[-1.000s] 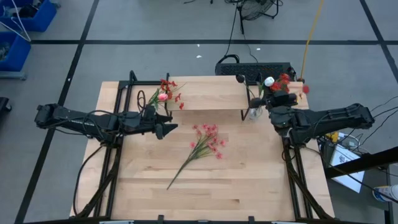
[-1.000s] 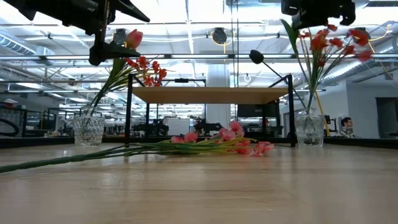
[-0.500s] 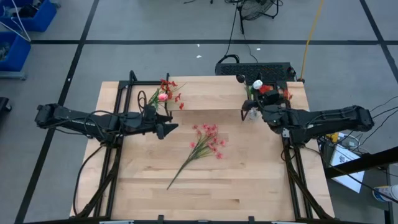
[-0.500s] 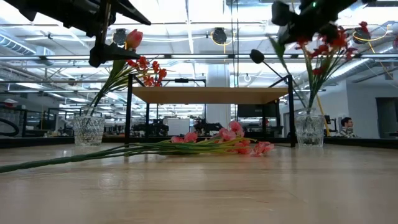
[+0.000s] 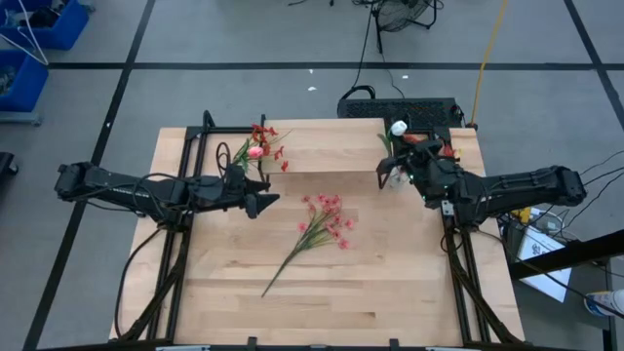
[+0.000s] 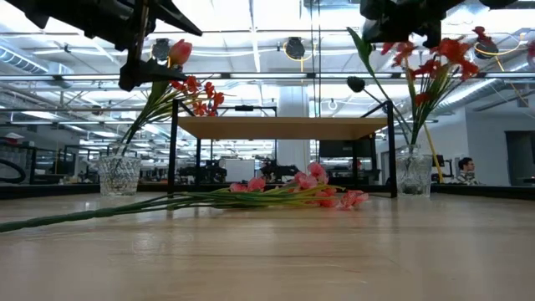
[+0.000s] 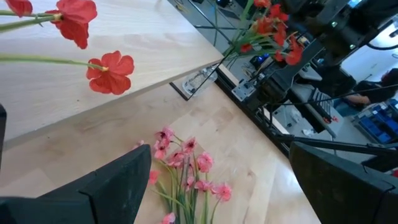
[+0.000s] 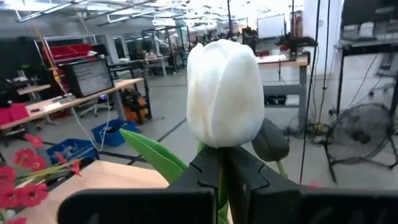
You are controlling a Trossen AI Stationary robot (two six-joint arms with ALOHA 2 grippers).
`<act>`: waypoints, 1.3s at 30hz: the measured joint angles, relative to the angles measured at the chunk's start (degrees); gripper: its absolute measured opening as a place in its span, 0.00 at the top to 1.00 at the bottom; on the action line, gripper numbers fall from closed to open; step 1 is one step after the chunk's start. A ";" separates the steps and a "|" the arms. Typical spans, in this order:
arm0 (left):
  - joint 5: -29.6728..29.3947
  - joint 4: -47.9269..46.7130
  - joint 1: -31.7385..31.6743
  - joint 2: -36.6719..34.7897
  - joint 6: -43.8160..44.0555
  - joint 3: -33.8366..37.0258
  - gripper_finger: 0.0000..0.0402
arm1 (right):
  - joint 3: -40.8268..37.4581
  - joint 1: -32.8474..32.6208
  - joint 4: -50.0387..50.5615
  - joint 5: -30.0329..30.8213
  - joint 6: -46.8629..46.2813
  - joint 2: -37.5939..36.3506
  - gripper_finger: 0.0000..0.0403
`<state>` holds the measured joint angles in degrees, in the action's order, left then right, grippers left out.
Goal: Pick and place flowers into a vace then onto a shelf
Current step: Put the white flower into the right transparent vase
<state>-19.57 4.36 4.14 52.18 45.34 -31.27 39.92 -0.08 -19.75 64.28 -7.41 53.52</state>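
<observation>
— How is the light over the pale wooden table (image 5: 322,283)?

— Even and bright from overhead; the arms cast only soft, faint shadows on the boards in the high view.

— And at table height?

— Rows of ceiling strip lights (image 6: 251,33) glare white, so the dark arms read as silhouettes. The nearest stretch of table is blurred.

— The wrist cameras?

— In the right wrist view the white tulip bud (image 8: 224,93) is well lit, the hall behind soft. In the left wrist view the red fabric blossoms (image 7: 111,73) close to the lens are slightly soft.
</observation>
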 joint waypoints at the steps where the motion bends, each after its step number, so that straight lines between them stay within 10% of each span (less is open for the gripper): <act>1: 0.00 0.00 0.00 0.00 -0.04 0.00 0.04 | 0.00 0.05 -0.07 0.09 0.87 0.01 1.00; 24: 0.01 -0.37 -1.14 0.00 -0.32 0.00 0.04 | -11.37 0.87 -24.73 0.03 8.67 0.33 1.00; 39: 0.00 -0.39 -2.30 0.00 -0.61 0.00 0.04 | -11.34 1.27 -18.36 3.48 7.18 0.42 1.00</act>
<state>-19.57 3.97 1.84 52.18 44.73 -31.27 28.58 1.19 -38.11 67.76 -0.23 53.93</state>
